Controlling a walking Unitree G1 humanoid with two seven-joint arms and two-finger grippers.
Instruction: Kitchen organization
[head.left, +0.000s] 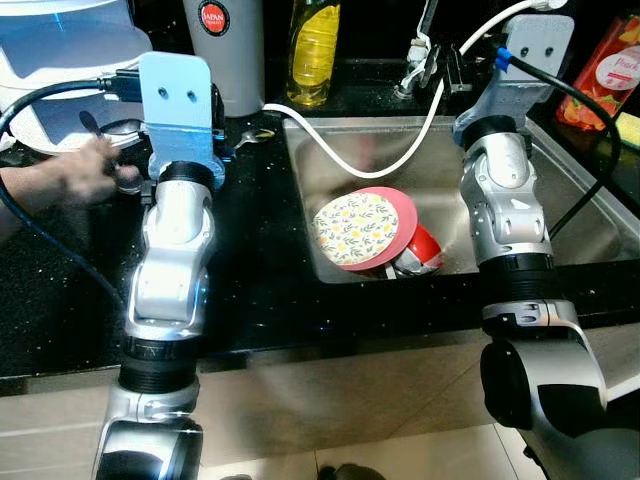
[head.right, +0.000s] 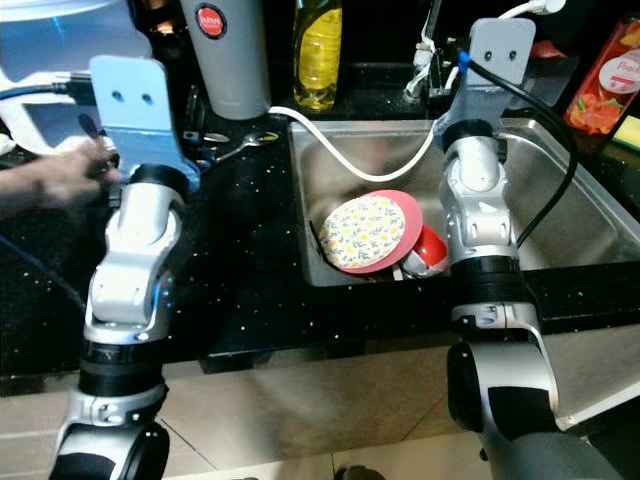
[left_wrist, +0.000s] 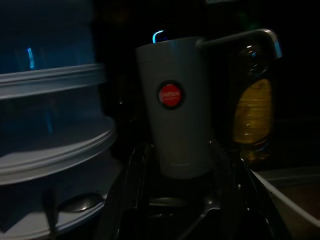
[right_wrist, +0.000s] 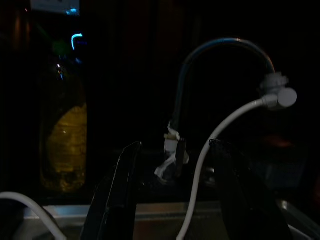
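A floral plate (head.left: 355, 228) lies tilted on a pink plate (head.left: 400, 215) in the steel sink (head.left: 590, 230), with a red cup (head.left: 425, 252) beside them. My left gripper (left_wrist: 180, 200) is open above the black counter. It faces a grey tumbler (head.left: 225, 50) with a red logo, which stands a little beyond its fingertips. A metal spoon (head.left: 252, 134) lies on the counter near it. Over the sink's right side my right gripper (right_wrist: 175, 190) is open and empty. It points at the faucet (right_wrist: 220, 50) and the white hose (head.left: 370, 165).
A person's hand (head.left: 90, 165) reaches in at the left, close to my left wrist, blurred. White stacked containers (head.left: 60, 45) stand at the back left. A yellow bottle (head.left: 313, 45) stands behind the sink. A red packet (head.left: 610, 70) is at the far right.
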